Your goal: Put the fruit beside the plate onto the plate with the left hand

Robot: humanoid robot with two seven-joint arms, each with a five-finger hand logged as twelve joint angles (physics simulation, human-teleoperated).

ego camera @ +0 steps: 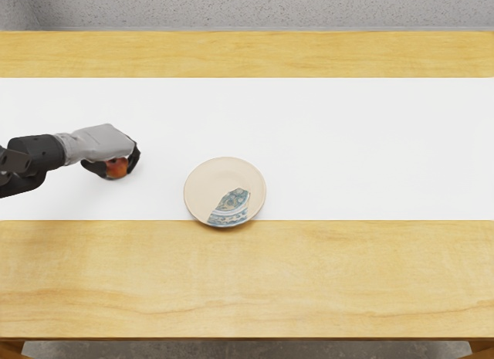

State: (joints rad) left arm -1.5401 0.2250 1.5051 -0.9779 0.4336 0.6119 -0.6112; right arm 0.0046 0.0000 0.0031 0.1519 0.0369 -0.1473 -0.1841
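The left hand (106,149) reaches in from 9 o'clock with its grey back turned up. Its dark fingers (133,161) are curled down around the fruit (116,169), a small red-orange ball peeking out under the palm. Whether the fruit rests on the surface or hangs just above it cannot be told. The plate (208,181) lies well apart from the hand, at about 3 o'clock from the fruit. It is cream, with 1 blue-green patterned patch at its 6 o'clock edge. Fruit and plate both sit over the white strip (355,143) that runs from 9 to 3 o'clock across the wooden bench (247,282).
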